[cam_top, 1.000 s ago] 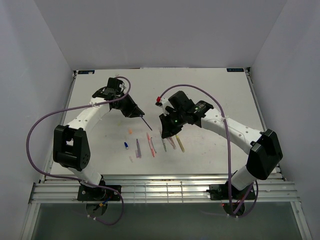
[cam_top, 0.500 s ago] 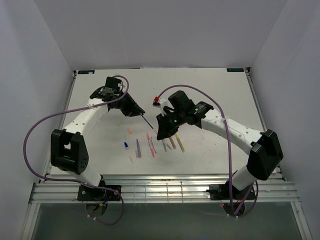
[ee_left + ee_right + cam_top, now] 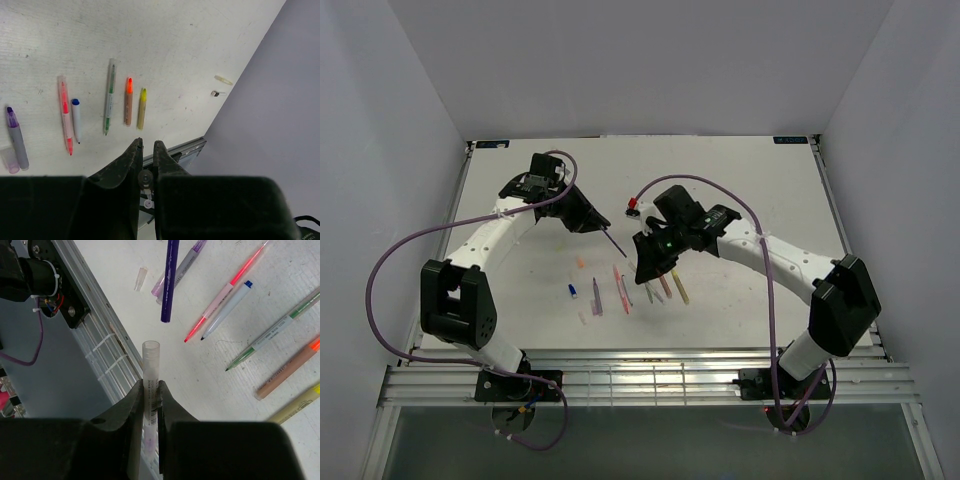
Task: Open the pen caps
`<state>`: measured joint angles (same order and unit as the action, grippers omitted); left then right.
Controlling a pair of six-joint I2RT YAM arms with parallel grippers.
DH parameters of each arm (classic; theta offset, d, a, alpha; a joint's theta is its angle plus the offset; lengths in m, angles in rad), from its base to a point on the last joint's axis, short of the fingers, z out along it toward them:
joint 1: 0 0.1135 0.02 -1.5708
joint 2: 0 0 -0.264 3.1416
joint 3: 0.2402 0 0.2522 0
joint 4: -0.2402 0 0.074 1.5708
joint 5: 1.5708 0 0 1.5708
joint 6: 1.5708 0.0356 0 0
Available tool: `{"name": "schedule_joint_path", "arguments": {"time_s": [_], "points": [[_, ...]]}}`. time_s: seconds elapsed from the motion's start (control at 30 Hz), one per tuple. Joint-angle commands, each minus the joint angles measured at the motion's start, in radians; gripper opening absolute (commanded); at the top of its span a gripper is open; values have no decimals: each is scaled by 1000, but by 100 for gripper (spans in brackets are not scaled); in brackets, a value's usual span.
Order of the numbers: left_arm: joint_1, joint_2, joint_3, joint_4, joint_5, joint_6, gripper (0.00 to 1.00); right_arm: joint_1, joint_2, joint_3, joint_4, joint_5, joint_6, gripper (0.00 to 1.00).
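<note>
Clear pen cap (image 3: 150,357) is up off the table (image 3: 150,255), close beside the red pen (image 3: 223,294) and pinched tight in the right gripper (image 3: 150,388). The purple pen (image 3: 170,280) hangs near the red pen too, clamped by the left gripper (image 3: 592,224). A loose cap (image 3: 140,279) lies flat further off.
</note>
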<state>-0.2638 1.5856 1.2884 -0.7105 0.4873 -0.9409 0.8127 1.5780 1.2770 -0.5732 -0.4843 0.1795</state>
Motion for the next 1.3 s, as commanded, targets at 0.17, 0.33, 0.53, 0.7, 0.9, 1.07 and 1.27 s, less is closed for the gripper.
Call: {"name": "schedule_joint_path", "arguments": {"time_s": [0.17,0.33,0.53,0.7,0.9,1.07,1.27], "points": [[-2,-64,-11,9,23,-1,0,-1,37,44,24,7,12,8],[-2,-68,-24,11,25,4,0,-1,40,50,26,12,11,8],[-2,-65,-29,14,23,1,0,0,37,61,24,13,12,8],[-2,-64,-34,17,23,-2,0,-1,45,70,26,7,9,8],[-2,-68,-44,22,25,-6,0,0,51,81,26,9,11,8],[-2,-72,-49,23,25,-4,0,0,54,91,27,6,12,8],[-2,-72,-49,23,34,-6,0,-1,66,94,35,3,15,8]]}}
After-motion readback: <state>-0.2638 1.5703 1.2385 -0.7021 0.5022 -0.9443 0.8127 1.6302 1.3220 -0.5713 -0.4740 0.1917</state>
